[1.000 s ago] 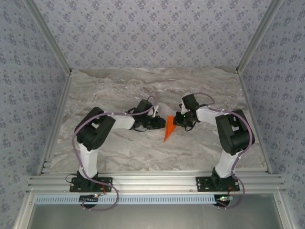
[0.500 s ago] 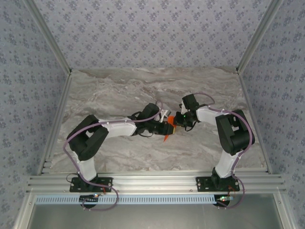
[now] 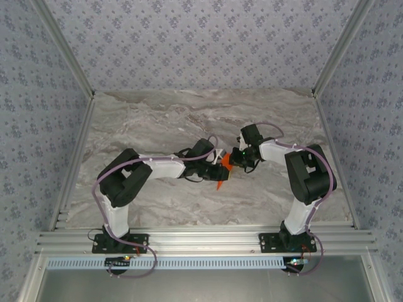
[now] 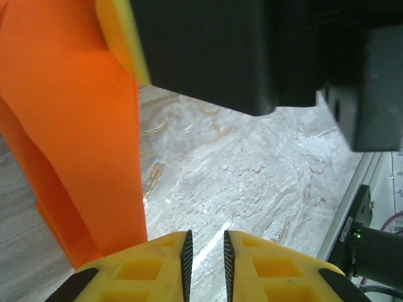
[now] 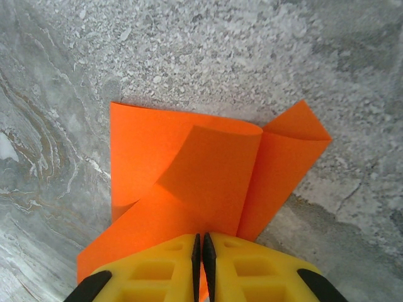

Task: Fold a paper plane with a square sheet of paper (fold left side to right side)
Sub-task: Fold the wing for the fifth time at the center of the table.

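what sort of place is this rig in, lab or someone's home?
Probably an enclosed robot test cell in a lab, not a home: aluminium frame rails and patterned wall panels box in a marbled tabletop.

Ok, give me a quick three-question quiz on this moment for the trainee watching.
1. True or false: the right fingers are shut on the orange paper.
2. What shows through the gap between the left fingers? A) paper B) grey tabletop C) cable
3. Is the fold pressed flat yet?
Key: 1 true. 2 B. 3 No, the flap bows up in a loop.
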### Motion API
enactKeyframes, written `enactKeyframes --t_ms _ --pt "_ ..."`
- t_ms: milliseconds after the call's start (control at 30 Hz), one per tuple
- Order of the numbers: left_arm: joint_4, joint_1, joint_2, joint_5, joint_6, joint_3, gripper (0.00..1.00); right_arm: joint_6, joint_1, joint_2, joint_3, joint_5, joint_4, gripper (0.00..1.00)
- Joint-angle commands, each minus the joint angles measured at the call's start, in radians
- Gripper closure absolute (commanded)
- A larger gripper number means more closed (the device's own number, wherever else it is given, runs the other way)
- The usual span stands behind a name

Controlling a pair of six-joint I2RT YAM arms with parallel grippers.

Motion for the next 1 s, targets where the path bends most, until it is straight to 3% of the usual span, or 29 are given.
enactKeyframes --t_ms 0,967 --pt "-0.047 0.001 0.016 -0.024 0.033 0.031 0.78 -0.006 -0.005 0.031 -0.032 0.068 -0.103 0.84" --pt "-0.061 0.002 0.062 -0.058 0.031 -0.007 0.79 -0.016 -0.005 0.001 -0.019 0.044 -0.095 0.83"
